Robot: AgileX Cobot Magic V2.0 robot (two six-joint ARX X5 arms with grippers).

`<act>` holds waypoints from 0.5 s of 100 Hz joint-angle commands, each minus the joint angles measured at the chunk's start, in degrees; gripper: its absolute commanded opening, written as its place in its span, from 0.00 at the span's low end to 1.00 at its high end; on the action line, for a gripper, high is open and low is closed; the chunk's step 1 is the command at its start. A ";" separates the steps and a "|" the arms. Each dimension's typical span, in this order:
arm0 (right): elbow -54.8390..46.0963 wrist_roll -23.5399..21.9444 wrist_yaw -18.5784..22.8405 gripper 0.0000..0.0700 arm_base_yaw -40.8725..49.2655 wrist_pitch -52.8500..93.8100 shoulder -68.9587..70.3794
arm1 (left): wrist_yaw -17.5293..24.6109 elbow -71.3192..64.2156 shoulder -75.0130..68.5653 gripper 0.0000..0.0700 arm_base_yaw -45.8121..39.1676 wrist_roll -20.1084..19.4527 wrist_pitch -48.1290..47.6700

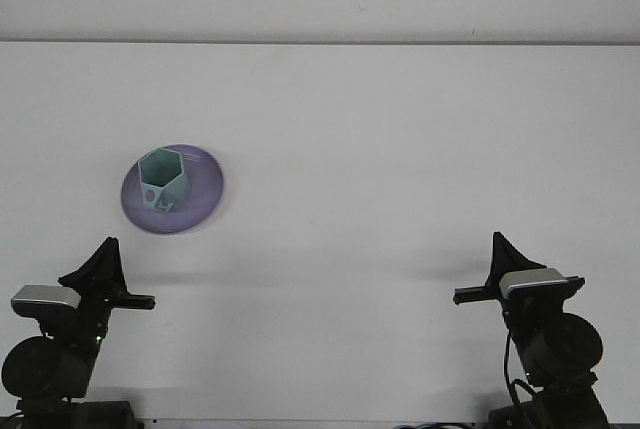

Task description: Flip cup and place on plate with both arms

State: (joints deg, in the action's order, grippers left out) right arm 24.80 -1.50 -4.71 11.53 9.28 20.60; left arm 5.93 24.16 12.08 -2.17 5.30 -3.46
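Down at the near left corner the left hand [100, 269] sits folded low over the desk [400, 149], and whether it is apart or together can't be told from here. Just beyond it, the teal cup [164, 178] stands mouth-up on the purple plate [205, 189], nothing touching it. Far right, the right hand [497, 264] is parked low too, well apart from the cup, its state also unreadable.

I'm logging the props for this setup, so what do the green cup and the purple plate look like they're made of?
The hexagonal cup looks like matte plastic, possibly 3D-printed: flat mint-green facets, sharp edges, no glare. The plate looks like smooth plastic or glazed ceramic: even lavender colour with a soft sheen near its rim. The view is too distant to settle either.
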 commanded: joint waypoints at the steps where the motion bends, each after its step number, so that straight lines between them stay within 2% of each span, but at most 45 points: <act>1: 0.26 0.42 -0.20 0.00 0.09 -0.72 0.07 | -0.17 0.48 -0.17 0.02 0.00 -0.02 0.42; 5: 0.28 0.42 -0.20 0.00 0.09 -0.72 0.07 | -0.26 0.15 -0.17 0.02 -0.07 -1.14 1.09; 15: 0.26 0.42 -0.20 0.00 0.09 -0.70 0.07 | -0.68 -4.55 -2.32 0.02 -0.33 -8.07 6.82; 23: 0.28 0.42 -0.20 0.00 0.09 -0.74 0.07 | -0.68 -9.44 -4.57 0.02 -0.31 -10.91 11.06; 39: 0.28 0.42 -0.20 0.00 0.09 -0.72 0.07 | -3.98 -18.18 -10.45 0.02 -0.15 -10.56 13.88; 50: 0.28 0.42 -0.20 0.00 0.09 -0.72 0.07 | -4.04 -22.12 -11.91 0.02 0.02 -9.62 15.82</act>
State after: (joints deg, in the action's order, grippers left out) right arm 24.80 -1.48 -4.73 11.53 9.26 20.60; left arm 2.09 2.68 0.16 -2.33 -3.99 10.22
